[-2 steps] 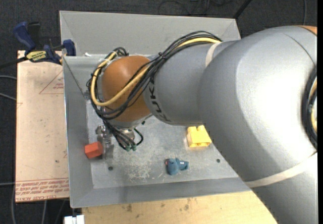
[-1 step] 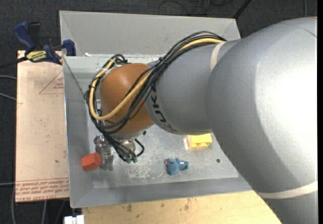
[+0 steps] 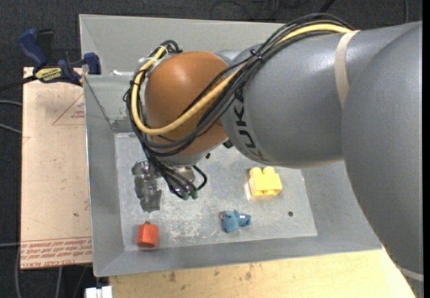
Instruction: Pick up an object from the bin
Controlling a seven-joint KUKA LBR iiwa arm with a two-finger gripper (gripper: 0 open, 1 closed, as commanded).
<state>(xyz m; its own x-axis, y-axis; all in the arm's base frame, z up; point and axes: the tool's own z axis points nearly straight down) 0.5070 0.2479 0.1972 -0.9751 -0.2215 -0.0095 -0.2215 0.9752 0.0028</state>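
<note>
Camera view: the arm reaches in from the right. The gripper points down near a red block. Wide or narrow, I cannot tell.

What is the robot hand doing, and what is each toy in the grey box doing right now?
gripper: low in the left part of the bin, just behind the red block, apart from it.
red block: lying loose near the front left corner, not held.
blue piece: lying alone on the floor, untouched.
yellow brick: sitting on the floor, untouched.
</note>
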